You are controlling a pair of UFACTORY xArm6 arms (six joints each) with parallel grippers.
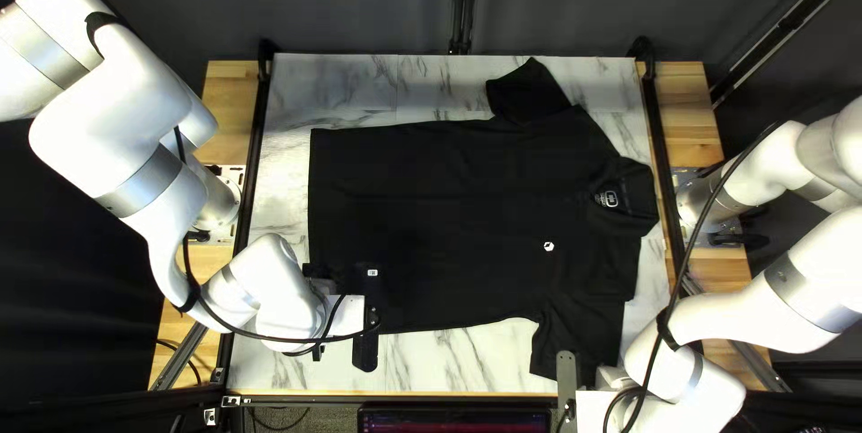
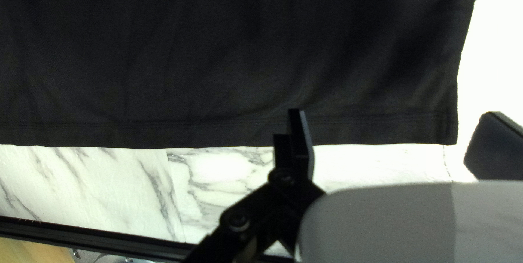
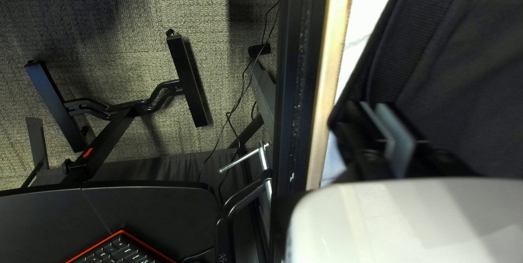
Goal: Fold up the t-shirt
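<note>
1. Below t-shirt, past table's near edge: screen
2. At t-shirt's near sleeve: right gripper, fingers together; can't tell if cloth is pinched
3. At t-shirt's near hem corner: left gripper, fingers wide apart, one over hem, other past corner
4. Under t-shirt: marbled tabletop; shirt spread flat, collar toward right arm's base
5. Beyond t-shirt's far sleeve: dark curtain
</note>
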